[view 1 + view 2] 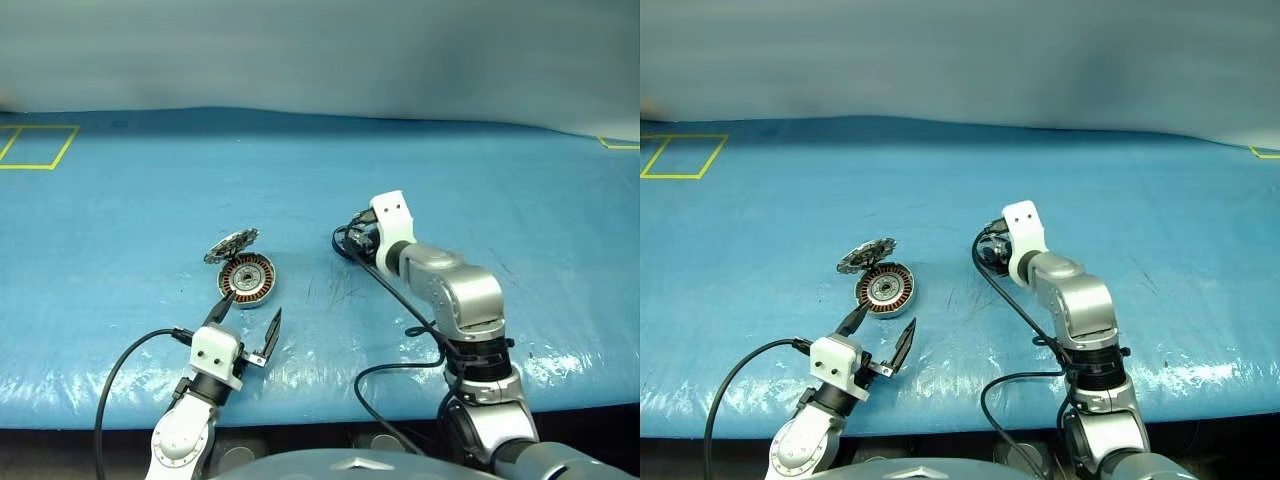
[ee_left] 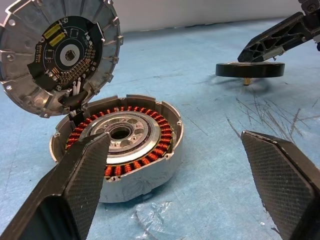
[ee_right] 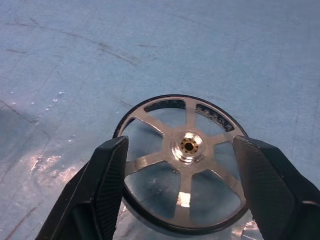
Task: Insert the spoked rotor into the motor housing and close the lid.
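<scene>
Lying flat on the blue worktop (image 1: 120, 220), the spoked rotor (image 3: 183, 162) is not yet in the motor housing (image 2: 122, 145). The right end effector (image 3: 180, 172) is spread around it. The lid (image 2: 60, 52) stands open. The left end effector (image 2: 175, 185) waits wide apart nearby.

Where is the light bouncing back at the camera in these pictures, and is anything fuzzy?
Head views: white glare streaks on the blue plastic table sheet along its near edge. Right wrist view: bright glints on the silvery spokes and hub of the dark spoked rotor. Left wrist view: the silver-grey round motor housing with copper windings and its raised shiny lid look crisp; the near black fingers look soft.
</scene>
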